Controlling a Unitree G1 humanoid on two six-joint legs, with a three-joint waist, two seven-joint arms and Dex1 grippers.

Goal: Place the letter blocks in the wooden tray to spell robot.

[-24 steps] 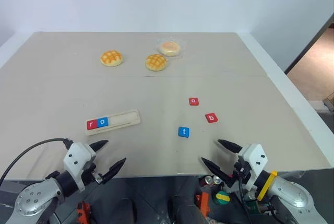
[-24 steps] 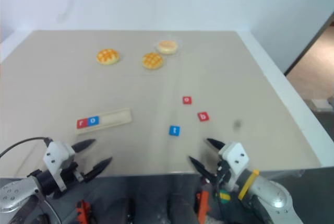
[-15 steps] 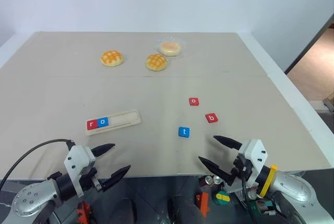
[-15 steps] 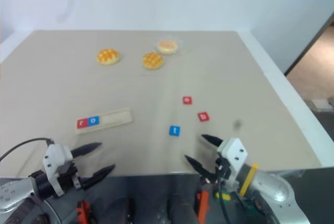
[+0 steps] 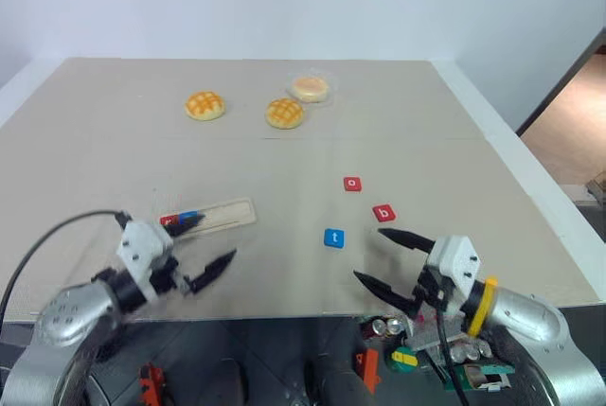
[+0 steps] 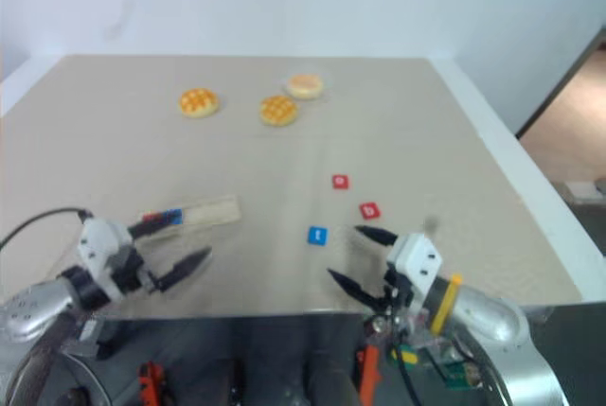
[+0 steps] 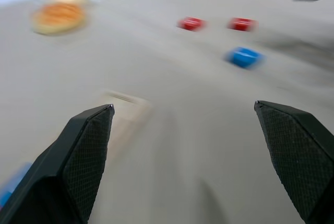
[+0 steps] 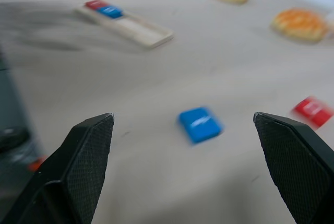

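left gripper (image 5: 194, 245): spread wide, empty, hanging at the tray's (image 5: 225, 214) 7 o'clock end, over r and o; risking nudging them.
right gripper (image 5: 393, 259): gaping, empty, facing t (image 5: 332, 238).
order risk: b (image 5: 383, 213) at t's 2 o'clock, o (image 5: 351, 183) at 12; b is going next.

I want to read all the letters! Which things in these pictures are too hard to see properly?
- The red tile and blue tile in the wooden tray: left eye view, partly covered by the left gripper; letters unreadable.
- The loose blue tile and a red tile: right wrist view, blurred; no letters readable.
- Tray's near end: left wrist view, blurred.
- Bun in clear wrapper: head views, too small for detail.
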